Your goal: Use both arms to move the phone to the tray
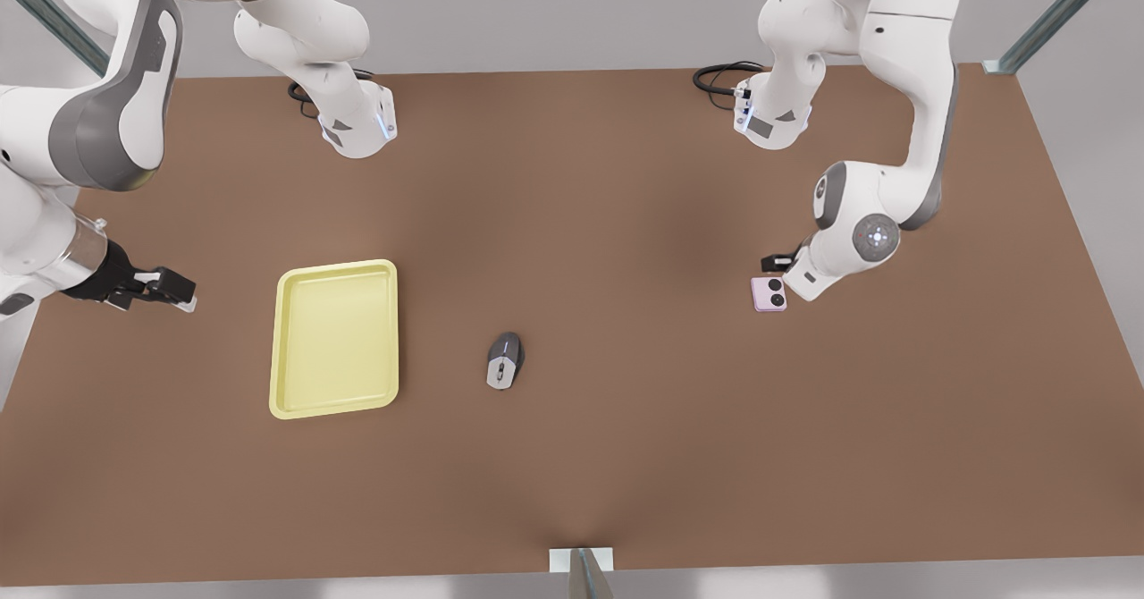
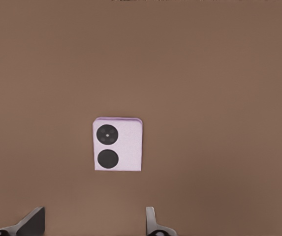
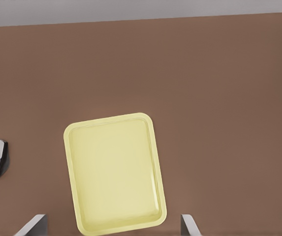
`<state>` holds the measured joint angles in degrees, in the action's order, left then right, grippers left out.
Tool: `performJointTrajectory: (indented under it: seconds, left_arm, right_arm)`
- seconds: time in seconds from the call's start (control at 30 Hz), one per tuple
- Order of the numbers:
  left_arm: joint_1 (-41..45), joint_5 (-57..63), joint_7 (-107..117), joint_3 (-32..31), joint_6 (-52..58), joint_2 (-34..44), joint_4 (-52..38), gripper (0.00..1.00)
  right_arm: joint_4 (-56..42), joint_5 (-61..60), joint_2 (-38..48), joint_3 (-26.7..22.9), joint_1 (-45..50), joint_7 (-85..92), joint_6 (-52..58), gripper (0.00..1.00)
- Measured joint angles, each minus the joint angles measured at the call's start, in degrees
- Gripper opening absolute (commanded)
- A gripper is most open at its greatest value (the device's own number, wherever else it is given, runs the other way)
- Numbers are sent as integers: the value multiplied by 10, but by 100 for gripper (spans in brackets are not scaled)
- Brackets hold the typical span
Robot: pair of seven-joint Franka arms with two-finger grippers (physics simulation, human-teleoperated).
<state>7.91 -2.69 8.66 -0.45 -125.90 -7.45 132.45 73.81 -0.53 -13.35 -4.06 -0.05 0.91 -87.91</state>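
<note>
Left gripper (image 2: 94,223) hangs with its fingers spread wide just above the phone (image 2: 117,143), which lies flat on the table (image 1: 626,223) right of the middle in the front view, within its reach and squarely ahead of the open jaws. Right gripper (image 3: 109,226), also wide open and holding nothing, waits by the left edge beside the tray (image 1: 335,338), with the mouse (image 1: 504,360) lying between tray and phone.
</note>
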Motion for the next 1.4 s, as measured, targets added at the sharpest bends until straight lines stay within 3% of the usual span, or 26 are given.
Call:
performJointTrajectory:
  seconds: [0.23,0.47,1.3,1.37,1.4]
  left_arm:
    - [3,-4,18,1,-158,-27,51,100]
    - [17,-3,27,-5,-236,-50,82,100]
    - [19,4,-16,2,-292,-110,85,100]
    - [19,4,-20,2,-296,-113,85,86]
    - [19,4,-21,2,-297,-115,85,84]
  right_arm:
    - [-1,4,16,-5,-7,0,18,100]
    - [1,-2,22,-15,-5,1,32,100]
    - [1,-2,19,-15,-4,0,36,100]
    - [1,-2,19,-15,-4,0,36,100]
    - [1,-2,19,-15,-4,0,36,100]
